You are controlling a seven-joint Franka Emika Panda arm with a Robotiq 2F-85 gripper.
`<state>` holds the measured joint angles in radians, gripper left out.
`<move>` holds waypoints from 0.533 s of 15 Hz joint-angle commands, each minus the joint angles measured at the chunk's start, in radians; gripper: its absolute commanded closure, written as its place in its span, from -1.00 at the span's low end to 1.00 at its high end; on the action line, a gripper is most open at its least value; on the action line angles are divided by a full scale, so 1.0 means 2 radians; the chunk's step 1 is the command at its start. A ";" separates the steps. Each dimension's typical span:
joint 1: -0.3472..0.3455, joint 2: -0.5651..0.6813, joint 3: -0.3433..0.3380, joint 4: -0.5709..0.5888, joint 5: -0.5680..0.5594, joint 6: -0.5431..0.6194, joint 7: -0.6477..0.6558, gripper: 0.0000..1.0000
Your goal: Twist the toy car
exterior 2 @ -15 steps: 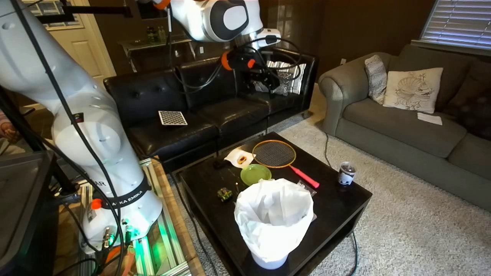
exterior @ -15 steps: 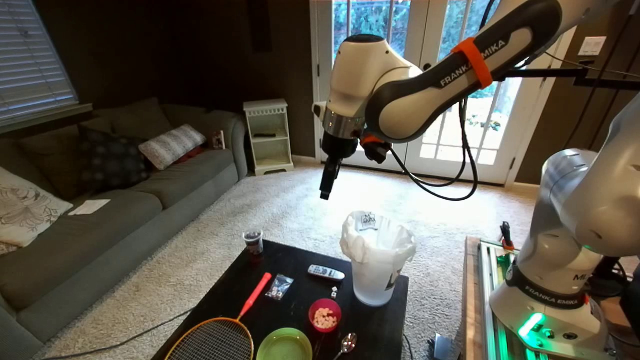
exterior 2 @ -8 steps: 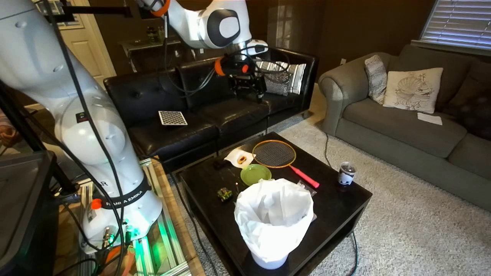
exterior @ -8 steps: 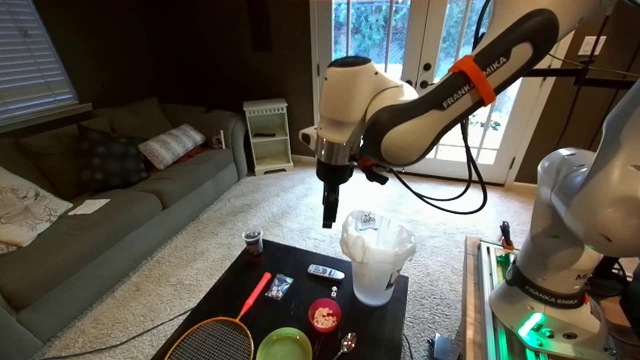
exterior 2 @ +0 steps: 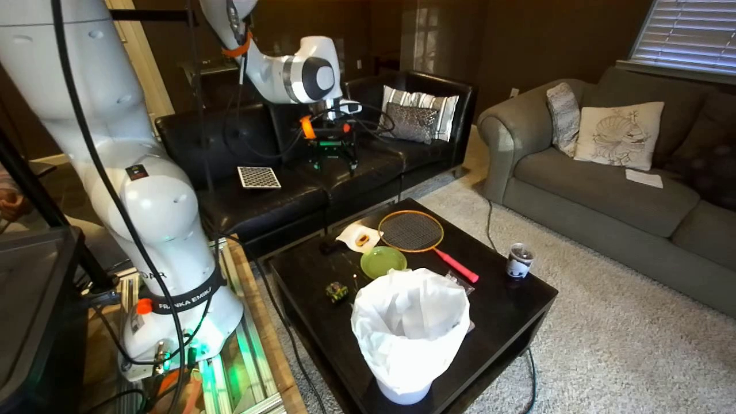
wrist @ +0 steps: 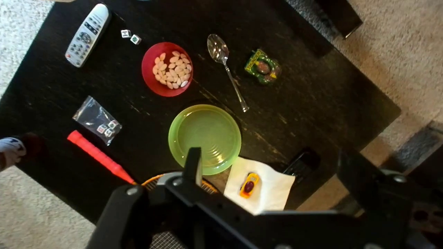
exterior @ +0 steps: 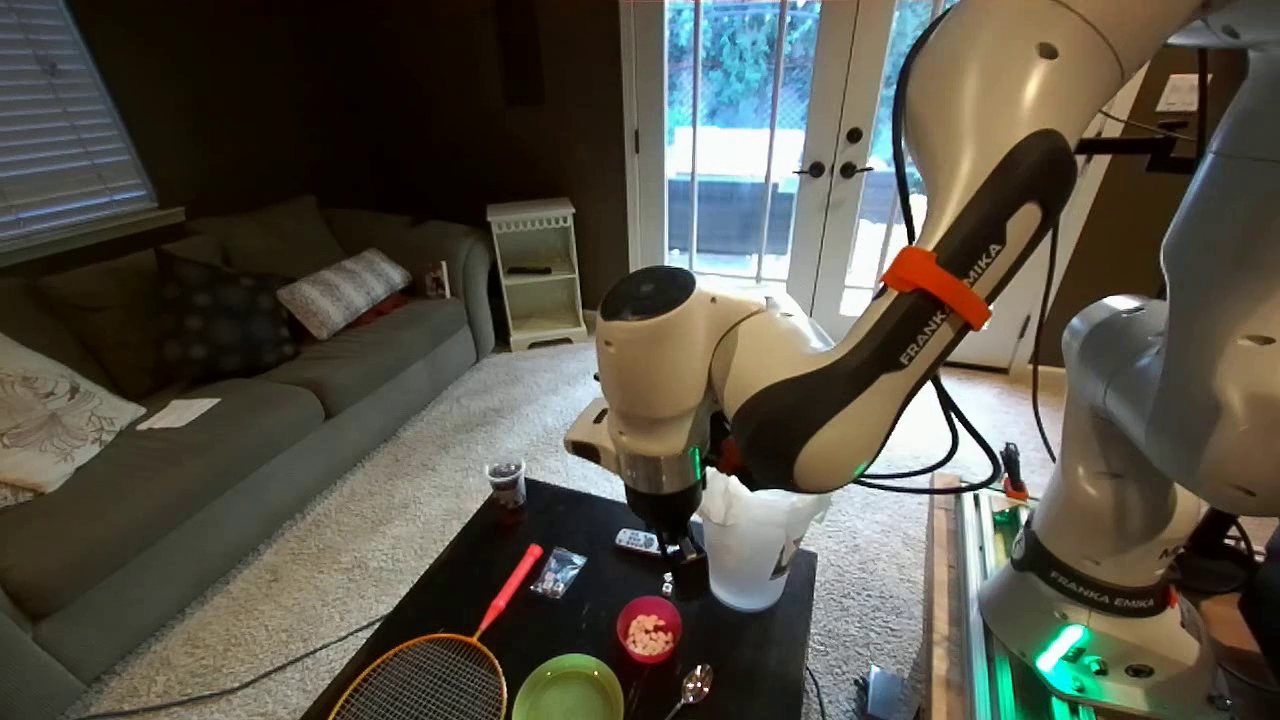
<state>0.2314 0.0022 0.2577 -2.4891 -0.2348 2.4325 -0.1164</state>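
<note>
The toy car [wrist: 250, 185] is small and yellow-orange with a dark red top. It lies on a white napkin [wrist: 273, 188] on the dark table [wrist: 311, 93], beside the green plate [wrist: 204, 135]. In an exterior view the car [exterior 2: 362, 239] also shows on the napkin; the other exterior picture does not include it. My gripper [wrist: 270, 155] is open with nothing between its fingers, and the car appears between them, well below, nearer the left finger. In both exterior views the gripper [exterior 2: 334, 164] [exterior: 682, 565] hangs above the table, pointing down.
A tall lined white bin [exterior 2: 408, 333] stands on the table. Around the plate are a red bowl of pale pieces [wrist: 166, 69], a spoon [wrist: 226, 65], a badminton racket [wrist: 100, 155], a remote [wrist: 88, 34], a bag of dice [wrist: 98, 121] and a green-yellow object [wrist: 263, 67].
The arm has moved down and swung over the table, towards the black sofa's side. The gripper is lower and points more straight down. The car and table objects have not moved.
</note>
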 commanded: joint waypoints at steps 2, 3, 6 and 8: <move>0.014 0.082 0.001 0.033 -0.080 -0.006 -0.034 -1.00; 0.017 0.095 -0.001 0.037 -0.098 -0.005 -0.038 -1.00; 0.027 0.133 -0.005 0.049 -0.139 0.002 -0.038 -1.00; 0.033 0.155 -0.007 0.054 -0.156 0.014 -0.034 -1.00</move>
<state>0.2705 0.2350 0.2601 -2.4233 -0.4818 2.4386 -0.1823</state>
